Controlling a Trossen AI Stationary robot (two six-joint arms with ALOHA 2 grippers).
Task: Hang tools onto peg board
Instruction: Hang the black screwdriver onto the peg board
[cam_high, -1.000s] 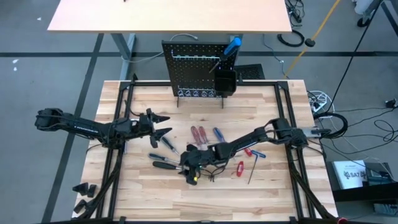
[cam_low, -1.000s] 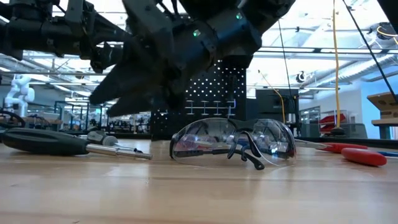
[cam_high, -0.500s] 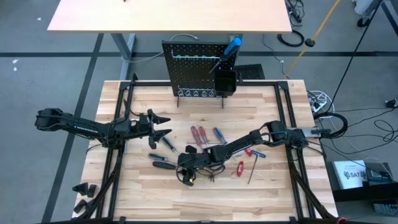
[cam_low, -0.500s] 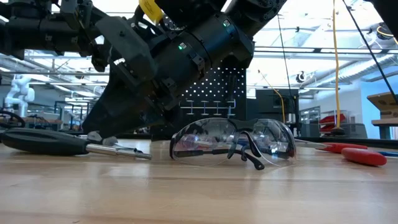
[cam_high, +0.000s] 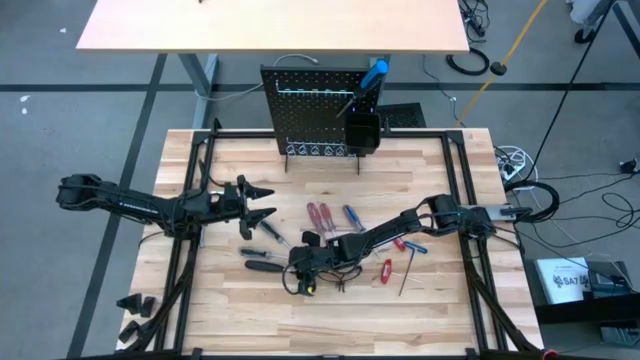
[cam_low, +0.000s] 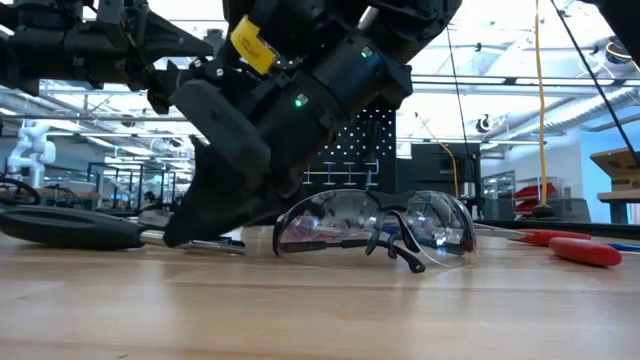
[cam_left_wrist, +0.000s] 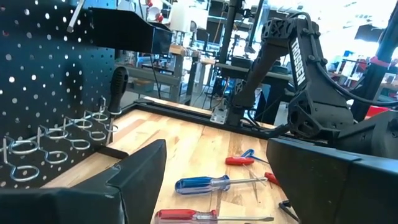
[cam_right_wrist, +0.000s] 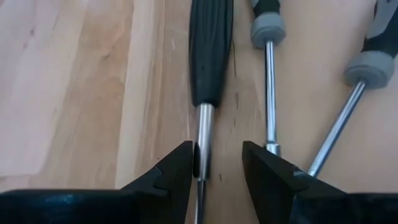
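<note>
Wooden tabletop (cam_high: 420, 160) is carrying scattered tools; the right gripper (cam_right_wrist: 214, 163) is straddling a black-handled screwdriver's (cam_right_wrist: 210, 50) shaft, fingers narrow but not gripping. Next comes squeezing, lifting, carrying to the peg board (cam_high: 315, 105). The left gripper (cam_high: 258, 208) is waiting wide open.

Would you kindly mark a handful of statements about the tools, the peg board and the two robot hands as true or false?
1. The right hand has its fingers either side of the metal shaft of a black-handled screwdriver lying on the table. True.
2. The left hand is holding a red-handled screwdriver. False: it is open and holds nothing, hovering over the table's left part.
3. The glasses hang on the peg board. False: they lie on the table, near the right hand.
4. A blue-handled tool stands in the black bin on the peg board. True.
5. The peg board lies flat on the table. False: it stands upright at the table's far edge.
</note>
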